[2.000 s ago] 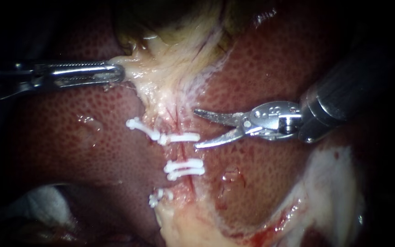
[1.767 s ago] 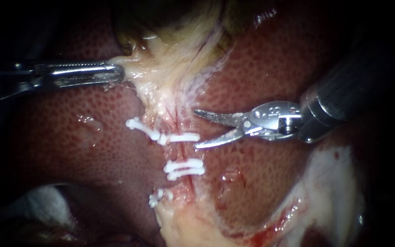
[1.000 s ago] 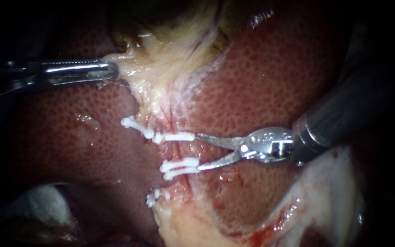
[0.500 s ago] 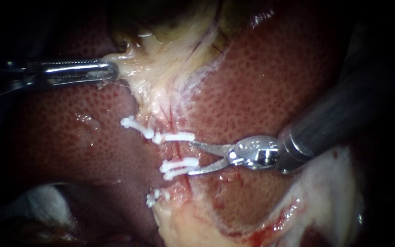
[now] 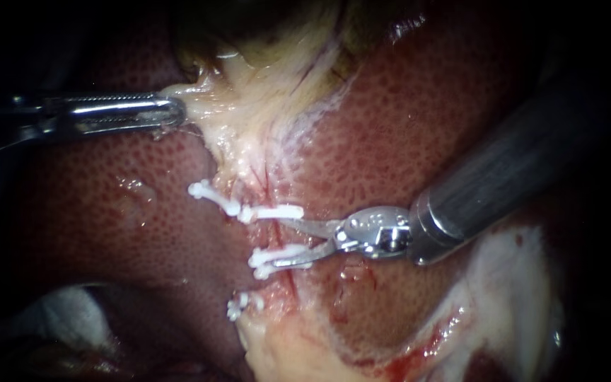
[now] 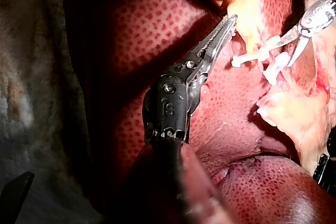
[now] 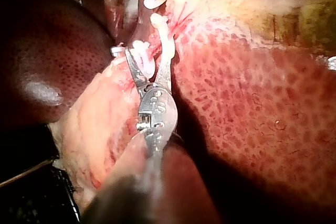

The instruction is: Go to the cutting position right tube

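Right instrument [image 5: 279,241] blades spread, straddling right tube [image 5: 275,233] mid-frame, between upper clip [image 5: 277,211] and lower clips [image 5: 270,260]. Left instrument [image 5: 177,113] clamped on pale tissue [image 5: 210,106], upper left. Risk of knocking a lower clip loose on closing, with lower blade apparently against it. Partial cut if reach too shallow. Possible nick to liver [image 5: 404,120] beneath.
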Robot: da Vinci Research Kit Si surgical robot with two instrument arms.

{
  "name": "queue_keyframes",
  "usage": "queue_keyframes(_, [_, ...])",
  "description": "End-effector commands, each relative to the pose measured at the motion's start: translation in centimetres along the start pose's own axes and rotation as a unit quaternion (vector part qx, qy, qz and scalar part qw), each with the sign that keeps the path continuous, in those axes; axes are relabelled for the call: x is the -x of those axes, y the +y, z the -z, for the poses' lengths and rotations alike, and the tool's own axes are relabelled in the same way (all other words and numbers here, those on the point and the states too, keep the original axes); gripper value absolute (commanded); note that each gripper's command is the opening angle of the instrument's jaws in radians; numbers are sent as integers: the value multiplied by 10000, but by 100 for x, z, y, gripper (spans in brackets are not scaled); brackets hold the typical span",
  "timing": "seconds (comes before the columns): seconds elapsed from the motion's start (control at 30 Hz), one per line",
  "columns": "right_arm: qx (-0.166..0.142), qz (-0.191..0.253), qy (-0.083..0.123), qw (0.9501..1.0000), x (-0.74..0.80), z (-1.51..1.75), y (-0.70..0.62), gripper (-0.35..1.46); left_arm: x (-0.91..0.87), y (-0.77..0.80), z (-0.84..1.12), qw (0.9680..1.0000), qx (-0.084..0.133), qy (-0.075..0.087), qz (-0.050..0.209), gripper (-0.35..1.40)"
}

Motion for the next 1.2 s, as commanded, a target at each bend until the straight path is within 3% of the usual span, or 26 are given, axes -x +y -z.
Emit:
queue_keyframes(0.03, [-18,-13,-3,10000,0,-1,-1,141,0,0,-1,10000,-1,-1,-5,-35])
queue_keyframes(0.6, [-824,-212,54,9964,-13,-14,-16,130,0,1,-4,10000,-11,3,-3,-35])
queue_keyframes(1.03, [-1004,-452,153,9938,-18,-42,-10,118,1,4,-12,10000,-23,8,-3,-35])
queue_keyframes(1.2, [-1010,-705,416,9915,-21,-49,-3,116,1,5,-13,10000,-27,9,-1,-35])
